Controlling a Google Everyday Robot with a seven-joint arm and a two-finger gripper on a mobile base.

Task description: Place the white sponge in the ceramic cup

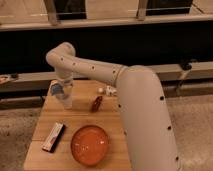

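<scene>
White sponge and ceramic cup not clearly identifiable; pale object (56, 90) sits at gripper, far-left corner of wooden table (117, 150). Gripper (65, 97) pointed down over that corner; cannot tell what it has. Dark red item (96, 103) lies just right, small white objects (107, 91) beyond. Orange bowl (90, 144) at front centre, wrapped bar (53, 136) to its left.
</scene>
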